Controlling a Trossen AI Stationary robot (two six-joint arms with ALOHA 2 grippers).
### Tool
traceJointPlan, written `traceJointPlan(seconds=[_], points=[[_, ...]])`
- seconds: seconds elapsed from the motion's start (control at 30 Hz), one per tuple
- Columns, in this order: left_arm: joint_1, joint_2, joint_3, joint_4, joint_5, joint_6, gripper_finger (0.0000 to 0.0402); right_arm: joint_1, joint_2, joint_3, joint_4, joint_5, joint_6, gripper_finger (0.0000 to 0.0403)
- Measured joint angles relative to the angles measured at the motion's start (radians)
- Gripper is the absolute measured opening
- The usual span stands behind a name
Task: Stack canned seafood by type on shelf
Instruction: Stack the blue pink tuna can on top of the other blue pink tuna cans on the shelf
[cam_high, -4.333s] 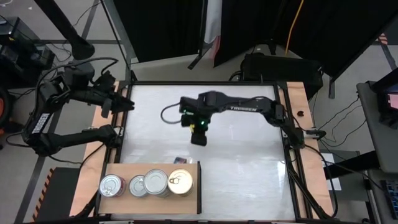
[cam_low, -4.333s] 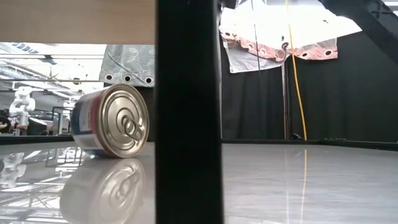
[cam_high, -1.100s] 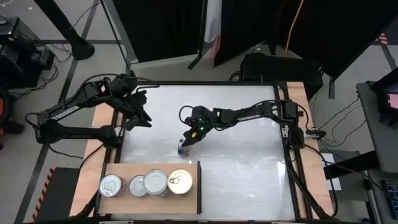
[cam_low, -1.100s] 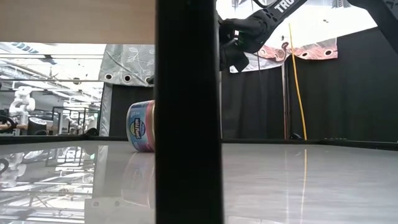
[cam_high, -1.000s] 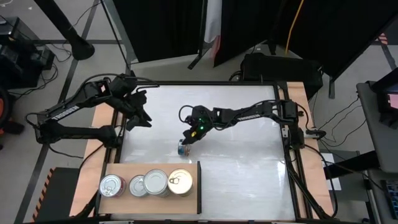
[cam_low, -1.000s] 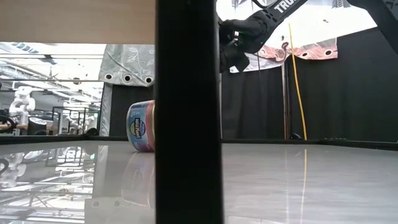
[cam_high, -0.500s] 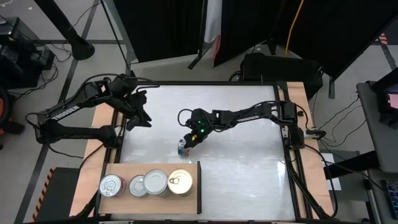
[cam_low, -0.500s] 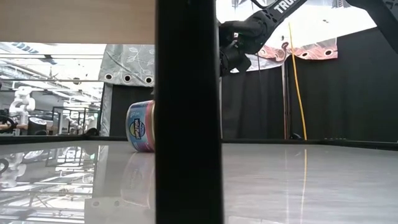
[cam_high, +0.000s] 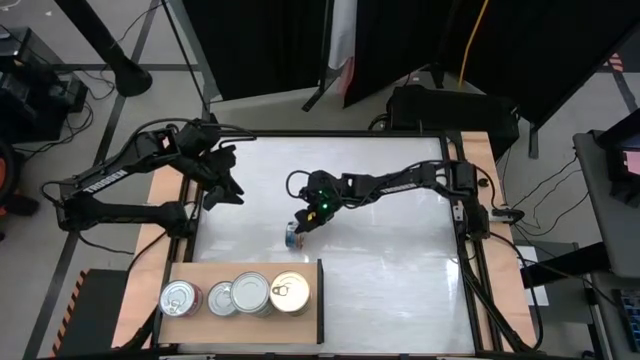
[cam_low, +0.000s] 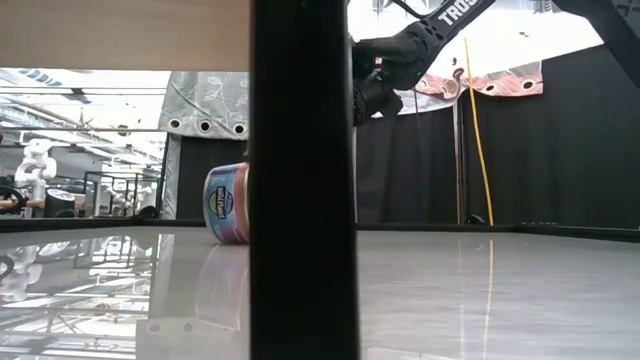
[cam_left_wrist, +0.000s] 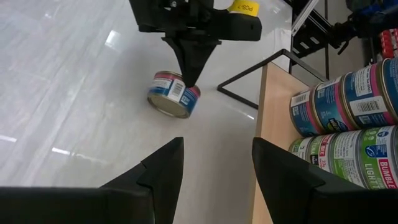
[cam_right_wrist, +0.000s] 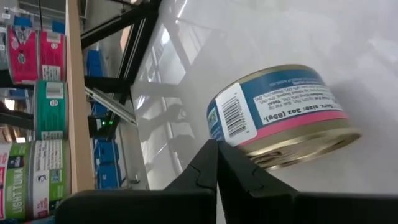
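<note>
A loose can of seafood (cam_high: 291, 237) with a blue and pink label stands tilted on its edge on the white tabletop, just beyond the shelf. My right gripper (cam_high: 299, 226) is shut, with its tips at this can (cam_right_wrist: 280, 118). The shelf (cam_high: 200, 272) is a light-brown board at the near left. It holds silver-lidded cans (cam_high: 251, 292) and a gold-lidded one (cam_high: 289, 292). The left wrist view shows these cans (cam_left_wrist: 348, 93) stacked. My left gripper (cam_left_wrist: 214, 168) hangs open and empty over the far left of the table. The low view shows the loose can (cam_low: 226, 203) partly behind the shelf's dark upright. My right gripper meets the loose can with its shut fingertips (cam_right_wrist: 216, 149), on the side wall beside the barcode (cam_right_wrist: 231, 118). The fingers slant down from the table's far right. The can rests on the rim of its gold end (cam_left_wrist: 165, 107), leaning over, with nothing pinched.
The shelf's dark upright edge (cam_high: 321, 300) stands just near of the loose can. Black frame rails (cam_high: 200, 230) run along the table's sides. The tabletop to the right of the can (cam_high: 400, 270) is bare white.
</note>
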Motion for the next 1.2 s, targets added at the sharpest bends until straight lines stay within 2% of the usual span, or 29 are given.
traceJointPlan(seconds=[0.43, 0.53, 0.63, 0.77, 0.9, 1.03, 1.1, 1.2], points=[[0.0, 0.0, 0.0, 0.0, -0.015, -0.001, 0.0191, -0.073, 0.004, -0.002, 0.037, 0.018, 0.015, 0.0], [0.0, 0.0, 0.001, 0.001, -0.063, -0.031, 0.0191, -0.096, 0.004, -0.002, 0.036, 0.018, 0.017, 0.0], [0.0, 0.002, 0.001, 0.003, -0.168, -0.092, 0.0191, -0.121, 0.004, -0.002, 0.041, 0.014, 0.017, 0.0], [0.001, 0.039, 0.001, 0.03, -0.35, -0.279, 0.0191, -0.156, 0.003, 0.004, 0.041, 0.007, 0.016, 0.0], [-0.012, 0.11, 0.001, 0.139, -0.323, -0.506, 0.0191, -0.193, 0.001, 0.045, 0.038, 0.003, 0.002, 0.0], [-0.084, 0.196, 0.001, 0.281, -0.299, -0.737, 0.0193, -0.223, 0.0, 0.101, -0.011, -0.042, 0.0, 0.0], [-0.121, 0.234, 0.001, 0.293, -0.323, -0.845, 0.0197, -0.23, -0.004, 0.135, -0.097, -0.062, -0.01, 0.0], [-0.17, 0.288, 0.001, 0.202, -0.388, -0.953, 0.0209, -0.228, -0.042, 0.157, -0.302, -0.052, -0.088, 0.0]])
